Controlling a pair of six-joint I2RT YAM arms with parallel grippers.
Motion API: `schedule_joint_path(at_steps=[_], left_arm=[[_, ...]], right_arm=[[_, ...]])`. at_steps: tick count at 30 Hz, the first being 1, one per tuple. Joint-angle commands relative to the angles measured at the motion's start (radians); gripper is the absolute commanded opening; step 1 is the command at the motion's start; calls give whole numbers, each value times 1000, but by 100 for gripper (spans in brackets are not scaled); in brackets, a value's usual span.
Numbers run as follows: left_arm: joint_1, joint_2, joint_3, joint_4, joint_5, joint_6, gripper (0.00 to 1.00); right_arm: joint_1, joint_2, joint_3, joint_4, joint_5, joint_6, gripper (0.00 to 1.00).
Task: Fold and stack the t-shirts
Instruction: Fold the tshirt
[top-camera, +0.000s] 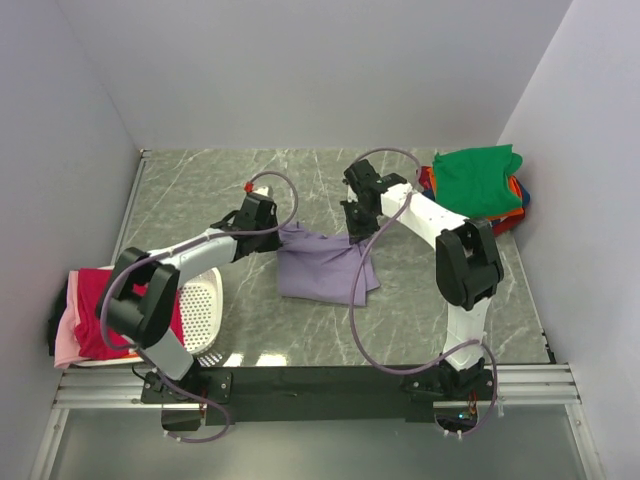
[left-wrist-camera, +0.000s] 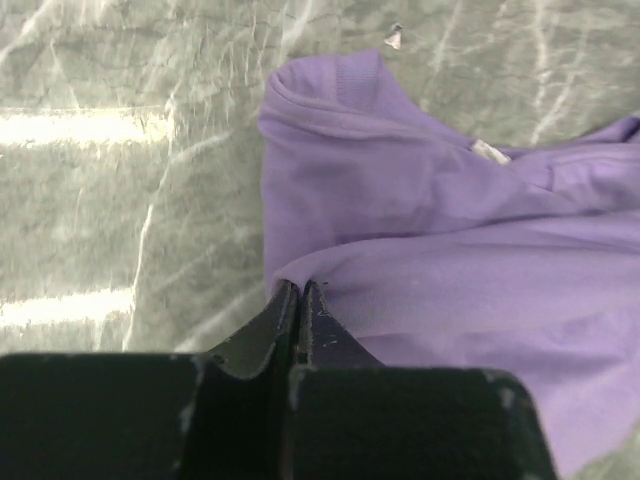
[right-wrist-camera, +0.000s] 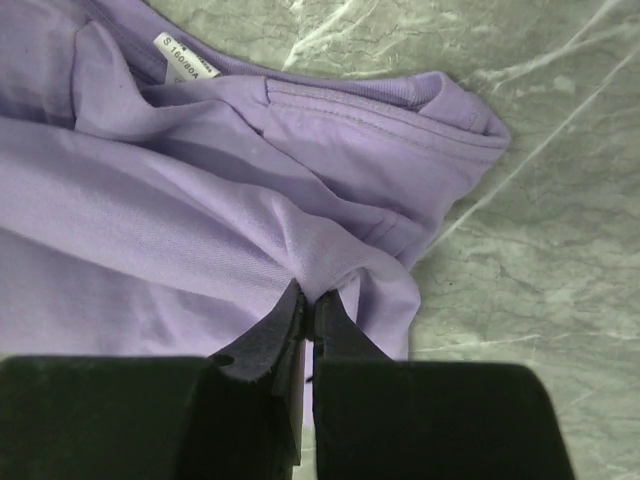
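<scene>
Your left tool (left-wrist-camera: 300, 292) is clamped shut on the left edge of the lavender t-shirt (top-camera: 322, 266). Your right tool (right-wrist-camera: 308, 300) is pinched closed on a fold at the opposite shoulder. The shirt lies rumpled mid-table (top-camera: 200, 190) between them. A green t-shirt (top-camera: 478, 178) tops the far-right pile, and a magenta t-shirt (top-camera: 100, 310) lies in the basket (top-camera: 205, 305).

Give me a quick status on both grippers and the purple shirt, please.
Left gripper shut on purple shirt. Right gripper shut on it too. Shirt bunched mid-table. Basket, stack well apart.
</scene>
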Motion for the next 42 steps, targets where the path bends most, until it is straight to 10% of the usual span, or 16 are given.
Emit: schedule_joint_path(at_steps=[1, 7, 11, 28, 42], left_arm=[[12, 46, 77, 35, -22, 45, 4], [12, 87, 230, -38, -123, 57, 34], [12, 70, 322, -92, -190, 71, 41], [-57, -137, 30, -5, 148, -26, 40], [-56, 217, 207, -2, 107, 37, 39]], right_arm=[[-24, -1, 46, 12, -11, -20, 3], [-53, -88, 31, 40, -39, -18, 50], [-82, -170, -13, 58, -51, -12, 63], [28, -207, -181, 233, -306, 57, 66], [20, 106, 46, 189, -234, 77, 66]])
